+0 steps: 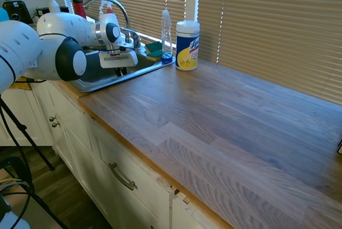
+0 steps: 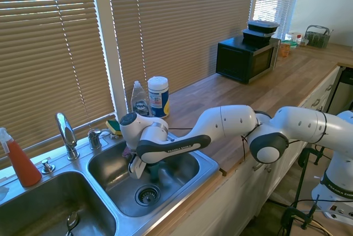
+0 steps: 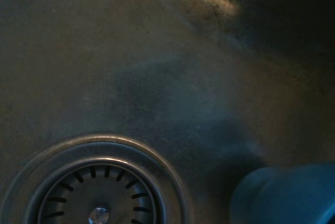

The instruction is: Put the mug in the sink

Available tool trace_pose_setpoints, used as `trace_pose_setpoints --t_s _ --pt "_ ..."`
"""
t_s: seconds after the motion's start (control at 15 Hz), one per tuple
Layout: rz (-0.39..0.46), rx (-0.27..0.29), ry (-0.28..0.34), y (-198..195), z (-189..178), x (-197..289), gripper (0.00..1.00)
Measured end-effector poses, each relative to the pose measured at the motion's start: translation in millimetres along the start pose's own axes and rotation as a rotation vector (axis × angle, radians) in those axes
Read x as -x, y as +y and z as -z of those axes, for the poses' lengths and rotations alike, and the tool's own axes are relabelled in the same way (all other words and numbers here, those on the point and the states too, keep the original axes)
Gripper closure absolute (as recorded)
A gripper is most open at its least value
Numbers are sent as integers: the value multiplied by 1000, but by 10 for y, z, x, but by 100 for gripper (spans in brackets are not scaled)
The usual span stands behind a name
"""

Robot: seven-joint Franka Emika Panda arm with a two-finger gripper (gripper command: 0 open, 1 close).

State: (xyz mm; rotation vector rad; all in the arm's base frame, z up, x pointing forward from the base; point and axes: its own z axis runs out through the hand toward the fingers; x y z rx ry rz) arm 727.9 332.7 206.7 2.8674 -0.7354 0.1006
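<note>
The white arm reaches over the edge of the wooden worktop (image 1: pixel 224 127) and down into the stainless-steel sink (image 2: pixel 207 165), in the basin nearer the wipes canister (image 2: pixel 158 96). The end effector (image 2: pixel 144 171) hangs low inside that basin, above and just beside the round drain strainer (image 2: pixel 147 194). Below the white wrist, a teal mug (image 2: pixel 153 170) shows between the fingers, so the end effector appears clamped on the mug, though most of it is hidden by the arm. Whether the mug touches the basin floor cannot be told. In the wrist view the mug (image 3: pixel 285 195) rises as a blurred blue-green shape beside the strainer (image 3: pixel 94 182).

The arched chrome faucet (image 2: pixel 67 134) stands behind the divider between the two basins. A clear dish-soap bottle (image 2: pixel 139 100) stands just beside the canister on the worktop behind the sink, with a green-and-yellow sponge (image 2: pixel 114 127) near them at the rim. A red-orange spray bottle (image 2: pixel 18 159) stands at the far side of the other basin. A black microwave (image 2: pixel 246 58) sits well apart on the worktop.
</note>
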Motion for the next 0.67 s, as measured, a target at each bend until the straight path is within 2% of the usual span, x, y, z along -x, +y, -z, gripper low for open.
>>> trace_pose_setpoints --t_s 0.4,0.67 --pt "2 10 23 17 48 -30 0" --pt "0 -20 69 -37 456 2 0"
